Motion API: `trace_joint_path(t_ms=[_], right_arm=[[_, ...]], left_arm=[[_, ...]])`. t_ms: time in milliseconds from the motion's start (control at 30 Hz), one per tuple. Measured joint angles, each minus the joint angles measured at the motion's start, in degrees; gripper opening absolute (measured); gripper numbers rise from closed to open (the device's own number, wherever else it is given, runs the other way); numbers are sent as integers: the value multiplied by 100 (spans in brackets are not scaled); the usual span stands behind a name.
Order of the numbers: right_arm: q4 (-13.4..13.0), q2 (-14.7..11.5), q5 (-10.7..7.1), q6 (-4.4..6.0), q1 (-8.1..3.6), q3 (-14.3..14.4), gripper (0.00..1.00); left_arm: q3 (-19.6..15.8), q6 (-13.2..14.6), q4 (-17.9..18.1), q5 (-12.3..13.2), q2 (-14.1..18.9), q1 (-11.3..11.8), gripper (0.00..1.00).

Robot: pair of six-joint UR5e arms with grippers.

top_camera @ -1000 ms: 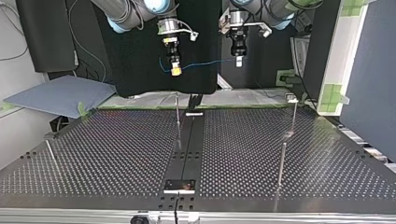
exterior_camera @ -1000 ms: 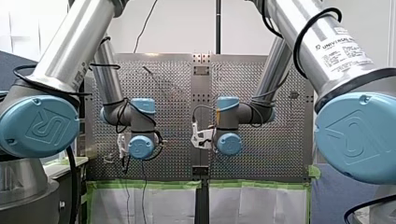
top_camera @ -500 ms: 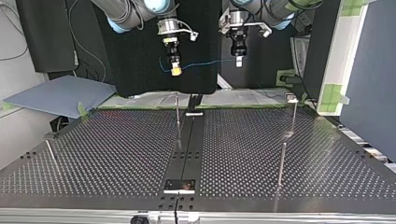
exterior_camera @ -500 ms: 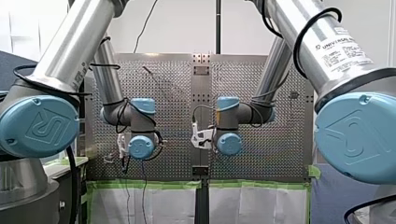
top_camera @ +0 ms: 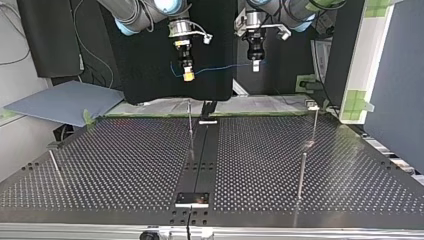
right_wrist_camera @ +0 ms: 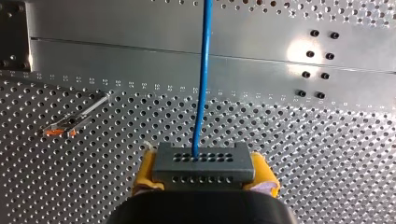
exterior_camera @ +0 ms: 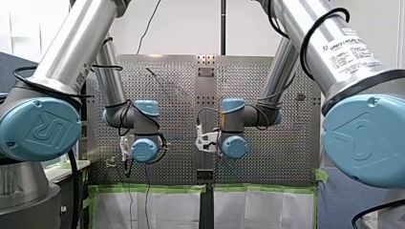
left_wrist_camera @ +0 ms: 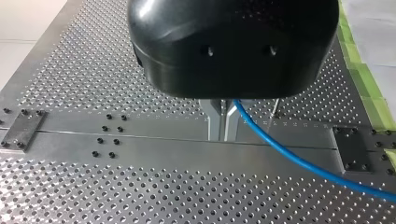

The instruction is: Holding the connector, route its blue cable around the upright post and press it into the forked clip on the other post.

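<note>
My right gripper (right_wrist_camera: 204, 176) clamped the connector (right_wrist_camera: 204, 163) while my left gripper (left_wrist_camera: 223, 134) pinched its blue cable (left_wrist_camera: 289, 156), stretching it clear above the perforated table (top_camera: 125, 165) for routing.

Perforated table (top_camera: 125, 165) with thin upright posts (top_camera: 301, 172)

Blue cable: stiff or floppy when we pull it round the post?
Probably flexible, not limp: the blue cable barely sags between my right gripper and my left gripper. Likely springy: it leaves the connector straight and arcs smoothly in the left wrist view. Thin, so probably light.
</note>
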Motion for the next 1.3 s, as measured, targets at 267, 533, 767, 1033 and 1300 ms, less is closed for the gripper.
trace_joint_path(t_ms=[267,533,767,1033,1300], right_arm=[[0,0,0,0,0,0,0],[30,104,46,-47,0,-104,0],[43,423,69,-69,0,-253,0],[44,771,70,-70,0,-262,0],[43,808,72,-70,1,-262,0]], left_arm=[[0,0,0,0,0,0,8],[-21,46,46,114,-113,83,8],[-25,61,60,230,-435,121,8],[-26,62,61,237,-818,123,8],[-35,62,75,225,-918,135,8]])
